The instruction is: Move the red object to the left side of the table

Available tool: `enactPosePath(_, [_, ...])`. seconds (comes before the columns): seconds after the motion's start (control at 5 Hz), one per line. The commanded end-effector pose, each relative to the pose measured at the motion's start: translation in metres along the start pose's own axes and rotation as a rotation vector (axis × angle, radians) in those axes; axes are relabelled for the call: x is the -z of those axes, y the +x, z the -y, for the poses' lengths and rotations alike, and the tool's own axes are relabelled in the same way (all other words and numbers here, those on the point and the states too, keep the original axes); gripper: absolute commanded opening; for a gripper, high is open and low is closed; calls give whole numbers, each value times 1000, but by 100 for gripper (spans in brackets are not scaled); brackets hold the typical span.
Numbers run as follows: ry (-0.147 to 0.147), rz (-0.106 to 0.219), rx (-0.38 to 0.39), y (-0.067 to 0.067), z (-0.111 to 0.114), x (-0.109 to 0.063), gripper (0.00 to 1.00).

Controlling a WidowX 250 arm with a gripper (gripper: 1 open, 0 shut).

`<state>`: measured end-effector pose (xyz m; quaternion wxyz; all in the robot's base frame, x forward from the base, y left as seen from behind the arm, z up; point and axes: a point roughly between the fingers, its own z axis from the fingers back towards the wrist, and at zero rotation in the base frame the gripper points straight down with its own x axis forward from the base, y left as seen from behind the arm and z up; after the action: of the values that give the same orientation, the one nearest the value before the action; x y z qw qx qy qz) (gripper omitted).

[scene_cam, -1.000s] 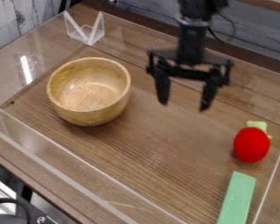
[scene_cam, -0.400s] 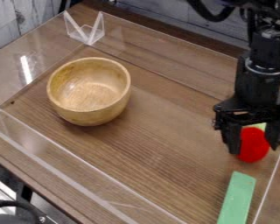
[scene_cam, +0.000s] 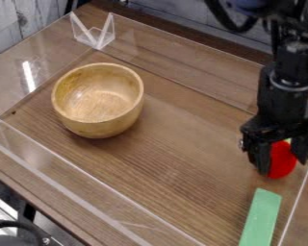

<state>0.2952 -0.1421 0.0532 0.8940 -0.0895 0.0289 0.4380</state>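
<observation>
The red object (scene_cam: 284, 160), a small rounded toy fruit, sits near the right edge of the brown wood-grain table (scene_cam: 169, 144). My gripper (scene_cam: 276, 154) hangs straight down over it, open, with one black finger to the fruit's left and the other to its right. The jaws straddle the fruit and partly hide it; only a sliver of its leafy top shows. Whether the fingers touch it I cannot tell.
A wooden bowl (scene_cam: 99, 98) stands at the left middle of the table. A flat light-green block (scene_cam: 262, 222) lies at the front right corner. Low clear acrylic walls (scene_cam: 66, 183) edge the tabletop, with a clear bracket (scene_cam: 92, 32) at the back left.
My gripper has swung from the table's middle back to the right and come down around the red fruit, dropping a little lower in the last moment. The fruit has not moved.
</observation>
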Motion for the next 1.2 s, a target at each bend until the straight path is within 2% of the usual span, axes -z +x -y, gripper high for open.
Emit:
enactPosePath(0.0, [-83,22,-60,-1,23,-2,100])
enactPosePath(0.4, [-124,23,-138,-2,18,-3,100])
enactPosePath(0.8, [-149,-4,-77,5,19,9,100])
enactPosePath(1.0, [-164,-6,-93,7,18,2,100])
